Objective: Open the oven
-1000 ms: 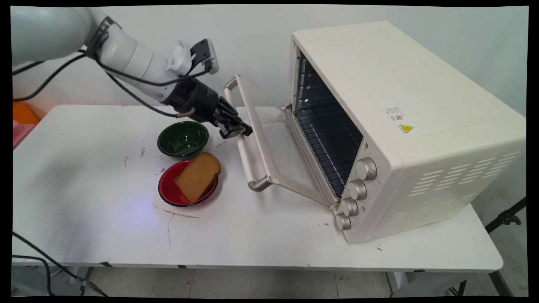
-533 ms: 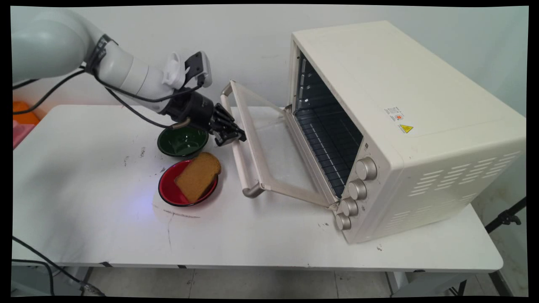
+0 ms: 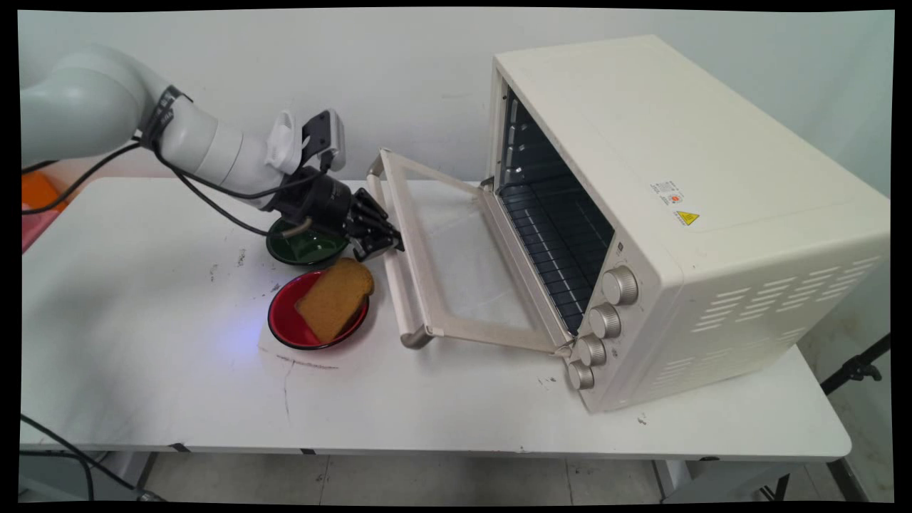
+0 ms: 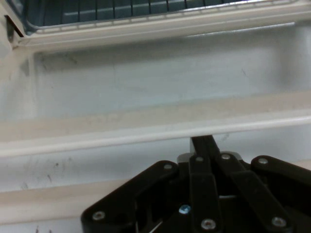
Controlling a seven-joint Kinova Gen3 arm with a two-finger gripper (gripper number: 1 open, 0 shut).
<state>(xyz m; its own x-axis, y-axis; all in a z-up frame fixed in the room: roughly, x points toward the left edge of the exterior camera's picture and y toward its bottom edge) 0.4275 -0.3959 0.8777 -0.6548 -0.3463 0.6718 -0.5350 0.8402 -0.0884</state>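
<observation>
- Main view: I have the gripper against the handle of the oven door, roughly mid-bar; the door hangs partly lowered, hinged along the foot of the oven, which stands at 3 o'clock from the hand
- The green bowl lies at 9 o'clock, partly under the wrist; the red plate with its slice of bread sits at 7 o'clock, near the handle's lower end
- My judgement: any motion here should follow the hinge's arc, slow and square to the bar, so the hand does not slide along it or swing the handle onto the plate
- The oven is cream painted metal, boxy, with four round knobs and louvred side vents; the door is clear glass in a cream frame; the table is white and scuffed
- Hand view: the gripper looks closed, its black linkage drawn together at the middle; the fingers pass over the handle, so I cannot see whether they hook it
- The bar is smooth and rounded; at 12 o'clock lie the glass and the dark wire rack
</observation>
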